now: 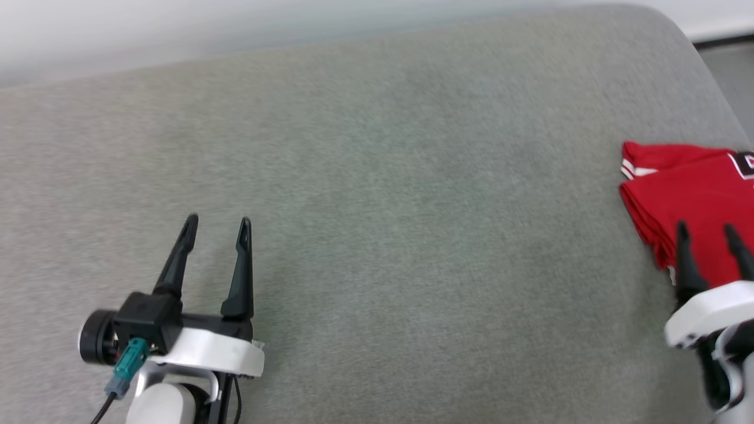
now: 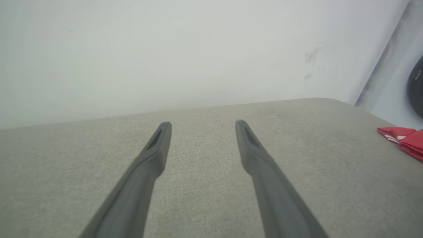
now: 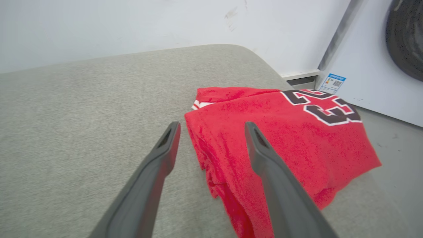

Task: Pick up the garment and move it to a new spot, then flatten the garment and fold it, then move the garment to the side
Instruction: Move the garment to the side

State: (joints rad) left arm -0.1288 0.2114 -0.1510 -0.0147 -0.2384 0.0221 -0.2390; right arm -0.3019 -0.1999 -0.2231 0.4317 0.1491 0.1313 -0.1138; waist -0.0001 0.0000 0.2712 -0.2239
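The garment [image 1: 698, 200] is a red jersey folded into a thick pad at the right end of the grey cushioned surface [image 1: 377, 194]. Black white-outlined numerals show on its top layer in the right wrist view, where the garment [image 3: 297, 138] hangs a little over the surface's right edge. My right gripper [image 1: 708, 232] hovers open over the garment's near edge, with nothing between its fingers [image 3: 264, 155]. My left gripper [image 1: 217, 224] is open and empty at the lower left, far from the garment [image 2: 404, 140].
A pale wall [image 2: 185, 49] runs behind the surface. Right of the surface stands a white appliance [image 3: 363, 66] with a dark round door and a label. The grey floor [image 3: 396, 185] lies below the surface's right edge.
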